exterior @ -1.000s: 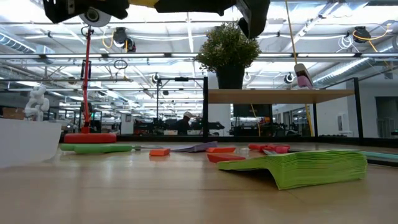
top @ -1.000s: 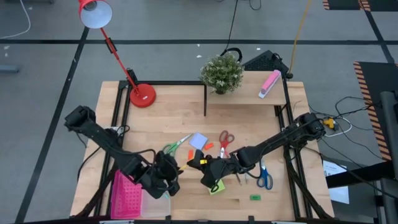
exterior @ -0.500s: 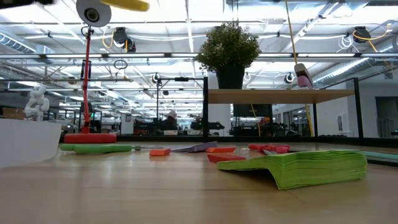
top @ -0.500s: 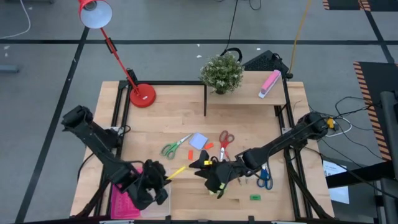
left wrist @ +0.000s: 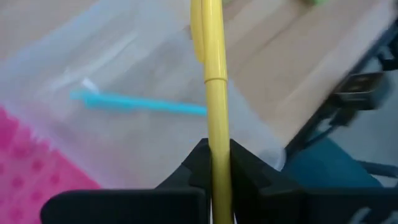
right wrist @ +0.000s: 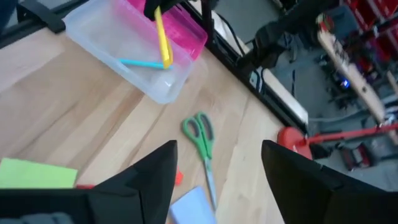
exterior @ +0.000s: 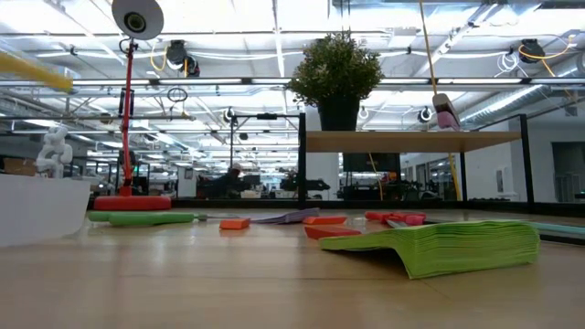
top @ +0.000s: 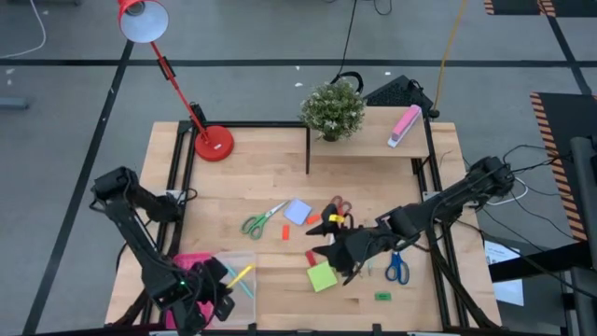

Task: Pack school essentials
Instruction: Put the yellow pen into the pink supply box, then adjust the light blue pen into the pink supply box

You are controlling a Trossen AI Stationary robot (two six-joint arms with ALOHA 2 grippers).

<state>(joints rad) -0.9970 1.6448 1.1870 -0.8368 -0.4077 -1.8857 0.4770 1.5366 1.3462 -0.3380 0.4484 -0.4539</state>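
Observation:
My left gripper (top: 224, 283) is shut on a yellow pen (top: 242, 274) above a clear container (top: 244, 266) at the near left. A blue pen (left wrist: 143, 104) lies in that container. My right gripper (top: 328, 245) hovers open over the table's middle, just beyond a green note pad (top: 322, 276) lying flat on the wood. Around it lie green scissors (top: 257, 221), a pale-blue pad (top: 297, 211), an orange block (top: 285, 231), a red block (top: 312, 256), blue scissors (top: 397, 269) and a small green block (top: 382, 296). Red scissors (top: 340, 205) are partly hidden by the right arm. My left gripper pinches the yellow pen's shaft (left wrist: 216, 163) between its two fingers. The pen runs along the fingers and sticks out past their tips. It is lifted clear, slanting over the clear container, with its free end (right wrist: 166, 61) above the blue pen.
A pink perforated tray (top: 179, 266) sits against the clear container's left side. A red lamp (top: 214, 143) stands at the far left. A raised shelf (top: 368, 135) at the far right carries a potted plant (top: 332, 109) and a pink-and-white block (top: 404, 125).
My left gripper has carried the yellow pen from the table's middle toward the near left corner, over the clear container. My right gripper has drawn back from above the green note pad toward the far right, leaving the pad uncovered.

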